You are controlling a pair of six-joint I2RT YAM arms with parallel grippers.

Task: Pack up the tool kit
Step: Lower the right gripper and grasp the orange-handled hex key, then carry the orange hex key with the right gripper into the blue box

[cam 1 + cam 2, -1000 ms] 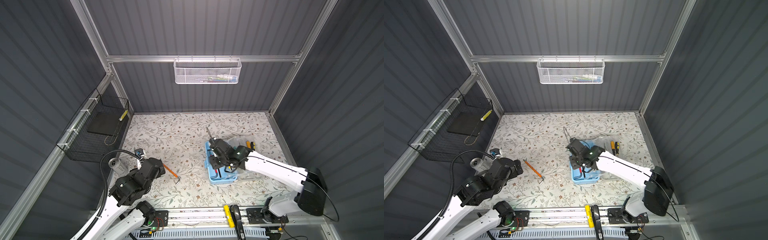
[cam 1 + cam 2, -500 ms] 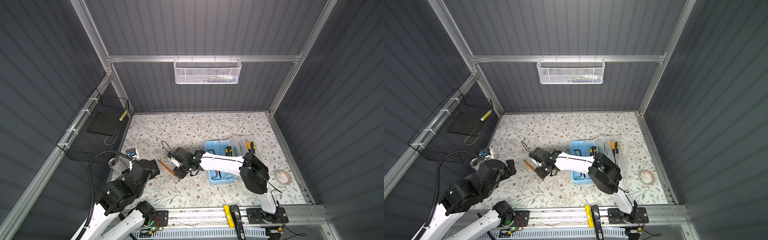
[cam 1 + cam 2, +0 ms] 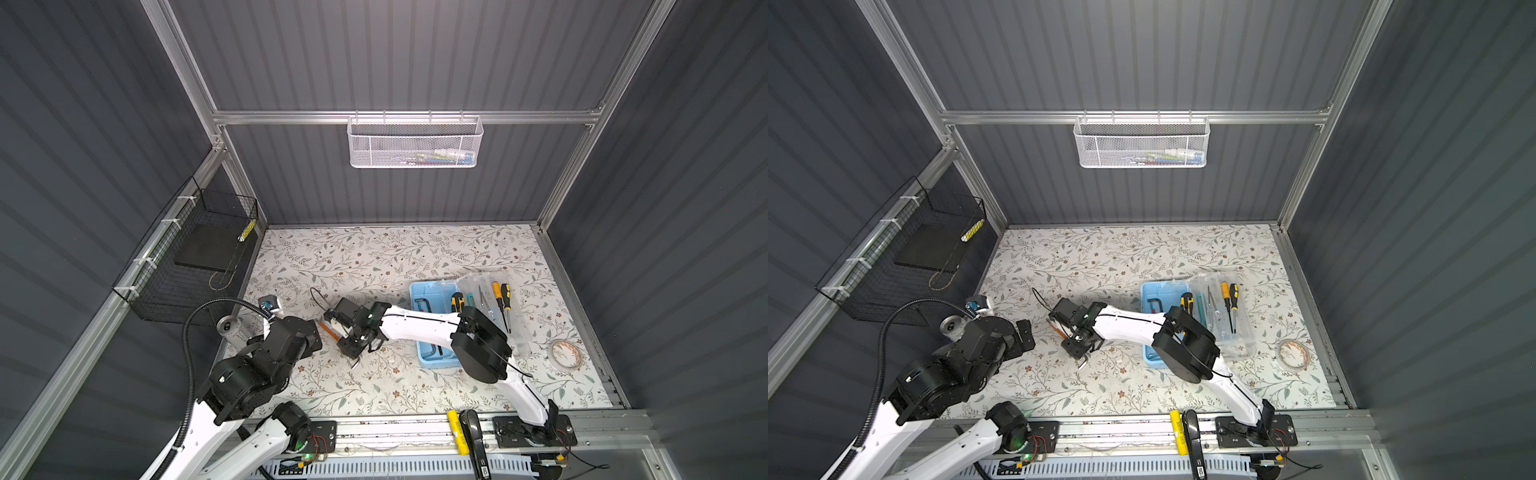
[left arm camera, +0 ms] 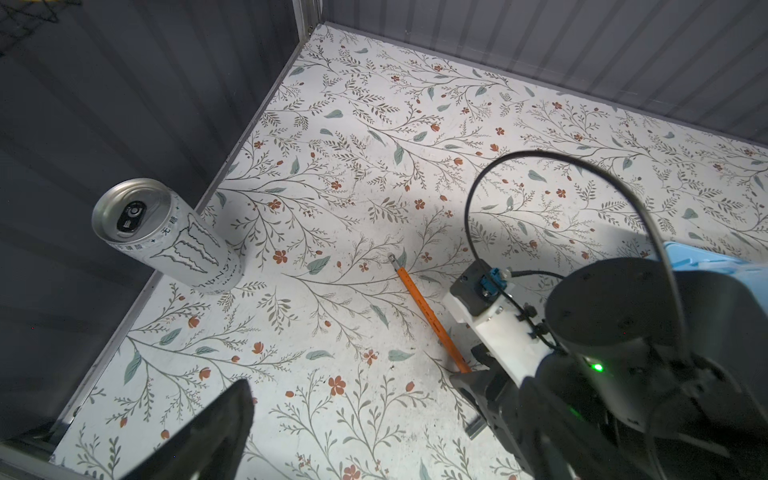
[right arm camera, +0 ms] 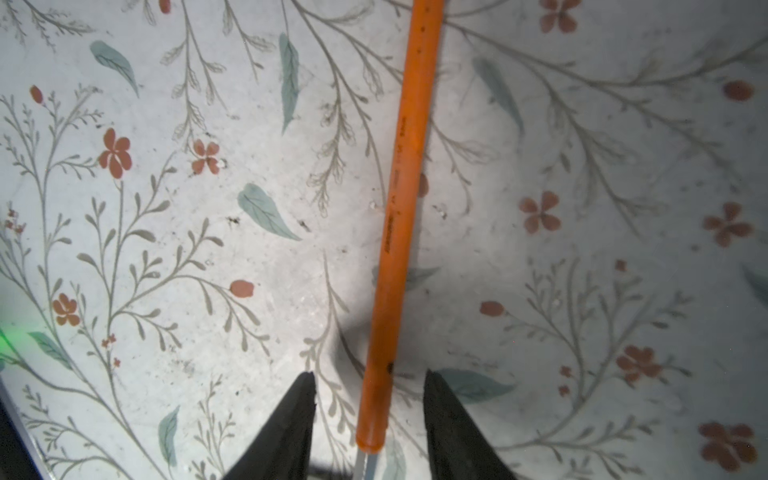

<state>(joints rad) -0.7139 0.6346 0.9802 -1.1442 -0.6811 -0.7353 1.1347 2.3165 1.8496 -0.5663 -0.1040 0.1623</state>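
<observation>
Tool kit [image 3: 434, 289]: on the floral tabletop [image 3: 374, 257], right of centre, light blue base open. Its clear lid [image 3: 519, 328] is folded out flat to the right.

Packed so far: a black hex key [image 3: 422, 302] lies at the far end of the base. Something dark lies at the near end, half hidden by the right arm, and I can't identify it. Yellow-and-black screwdrivers [image 3: 500, 299] and a few slim tools sit along the hinge and on the lid. I can't tell whether they are clipped into slots or just lying loose.

Left out: one orange-sleeved tool [image 5: 401, 187], probably a long hex key, flat on the table left of the box and well apart from it.

Right gripper [image 5: 369, 375]: reached across the middle and low over the table, astride the near end of the orange shaft. Jaws part-spread with a gap showing on each side. Nothing is pinched.

Left gripper [image 3: 1019, 338]: spread wide and empty, hovering near the left edge beside an upright energy drink can [image 4: 166, 237].

A tape roll [image 3: 565, 353] lies near right, not obviously part of the kit.

Judgement: well along, in the late-middle stage. Left to do: pinch the orange tool, carry it right, lay it in the base, then swing the lid over and latch it. If the tools on the lid are loose they will need seating first, or the lid won't shut.
</observation>
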